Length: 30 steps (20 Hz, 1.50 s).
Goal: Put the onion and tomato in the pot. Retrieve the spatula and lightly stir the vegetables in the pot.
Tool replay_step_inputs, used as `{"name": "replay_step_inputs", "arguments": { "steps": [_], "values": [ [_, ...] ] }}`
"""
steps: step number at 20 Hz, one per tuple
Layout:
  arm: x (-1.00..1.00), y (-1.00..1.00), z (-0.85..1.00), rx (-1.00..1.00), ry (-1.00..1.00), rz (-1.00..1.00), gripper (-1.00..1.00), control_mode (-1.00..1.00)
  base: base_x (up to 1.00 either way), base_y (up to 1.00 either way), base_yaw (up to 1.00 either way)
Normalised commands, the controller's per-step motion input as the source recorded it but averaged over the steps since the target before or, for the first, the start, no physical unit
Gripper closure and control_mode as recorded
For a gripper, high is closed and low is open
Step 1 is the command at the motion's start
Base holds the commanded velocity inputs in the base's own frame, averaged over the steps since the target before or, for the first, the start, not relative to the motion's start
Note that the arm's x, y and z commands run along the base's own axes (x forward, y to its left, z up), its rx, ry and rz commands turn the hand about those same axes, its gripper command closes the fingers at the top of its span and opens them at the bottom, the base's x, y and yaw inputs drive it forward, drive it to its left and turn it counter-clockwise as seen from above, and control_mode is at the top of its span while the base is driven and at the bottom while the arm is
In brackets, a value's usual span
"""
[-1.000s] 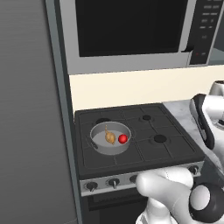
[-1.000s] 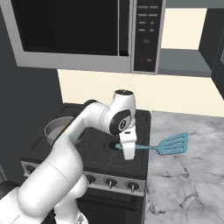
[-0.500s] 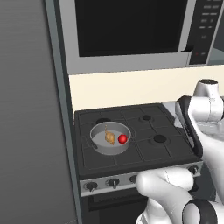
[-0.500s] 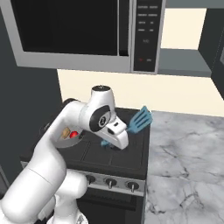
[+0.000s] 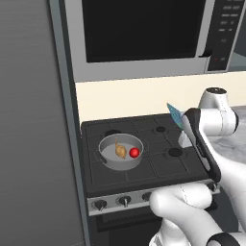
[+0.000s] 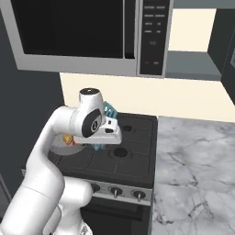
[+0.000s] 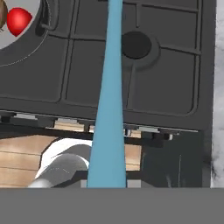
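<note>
- Left base view: the onion (image 5: 120, 151) and tomato (image 5: 134, 152) already lie in the pot (image 5: 121, 161) on the near-left burner of the stove (image 5: 158, 170). My arm has swung left from the counter (image 5: 229, 139) over the stove's right side, and the spatula (image 5: 175, 115) blade now pokes up behind my wrist.
- Right base view: a second ago the spatula lay flat out to the right above the counter (image 6: 197, 160); now its teal blade (image 6: 109, 110) stands tilted up beside my hand, over the stove's middle, with the pot (image 6: 64, 149) just left.
- Hand view: my fingers are closed on the spatula handle (image 7: 108, 109), which runs away over the burners; the tomato (image 7: 18, 21) sits far left.
- Fetching looks done; stirring is left, I judge.
</note>
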Motion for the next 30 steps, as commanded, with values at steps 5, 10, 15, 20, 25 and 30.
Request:
{"name": "replay_step_inputs", "arguments": {
  "steps": [5, 10, 15, 20, 25, 30],
  "values": [
    [0.0, 0.11, 0.3, -0.01, 0.05, 0.83, 1.0, -1.0, 0.0, 0.0, 0.0],
    [0.27, -0.06, 0.05, -0.12, 0.0, 0.09, 1.0, -1.0, 0.0, 0.0, 0.0],
    [0.88, 0.06, 0.0, -0.13, 0.14, 0.01, 1.0, -1.0, 0.0, 0.0, 0.0],
    [0.23, 0.07, -0.15, -0.08, 0.04, 0.13, 1.0, -1.0, 0.0, 0.0, 0.0],
    [0.0, 0.12, 0.06, -0.21, 0.11, 0.3, 1.0, -1.0, 0.0, 0.0, 0.0],
    [0.04, 0.26, 0.03, -0.3, 0.21, 0.33, 1.0, -1.0, 0.0, 0.0, 0.0]
  ]
}}
